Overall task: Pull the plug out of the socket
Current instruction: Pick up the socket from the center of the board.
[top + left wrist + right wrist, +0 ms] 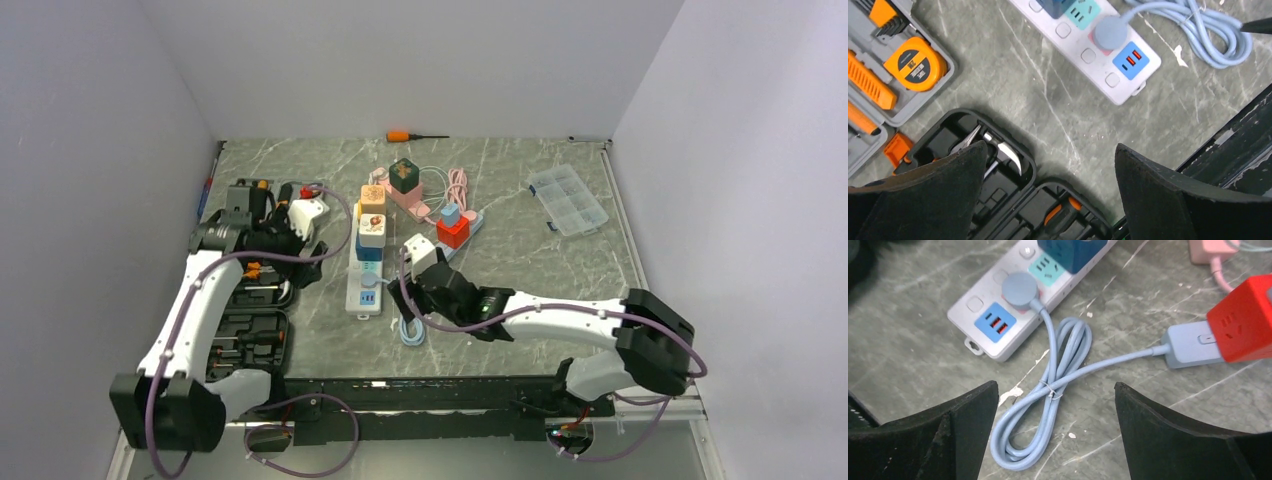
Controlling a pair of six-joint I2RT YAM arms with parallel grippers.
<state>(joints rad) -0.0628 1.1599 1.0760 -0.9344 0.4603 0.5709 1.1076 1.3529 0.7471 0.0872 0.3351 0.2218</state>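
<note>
Shows, nearest, the right gripper hovering with its fingers spread wide and nothing between them, just short of a coiled pale-blue cable. Beyond the coil, finds the task's thing: a round grey-blue plug seated in the near end of a white power strip, beside the strip's blue USB panel and a dark blue cube adapter. Off to the left, above an open tool case, has the left gripper likewise wide apart and empty. Likely troubles: dragging the unpinned strip up along with the plug; catching the cable instead of the plug's low, smooth cap; knocking the neighbouring adapter. Counts two grippers, three power strips (white, blue-grey, pink), one round plug, about six cube adapters, though packed too close to be sure, one clear compartment box and, farthest, one orange-handled screwdriver.
</note>
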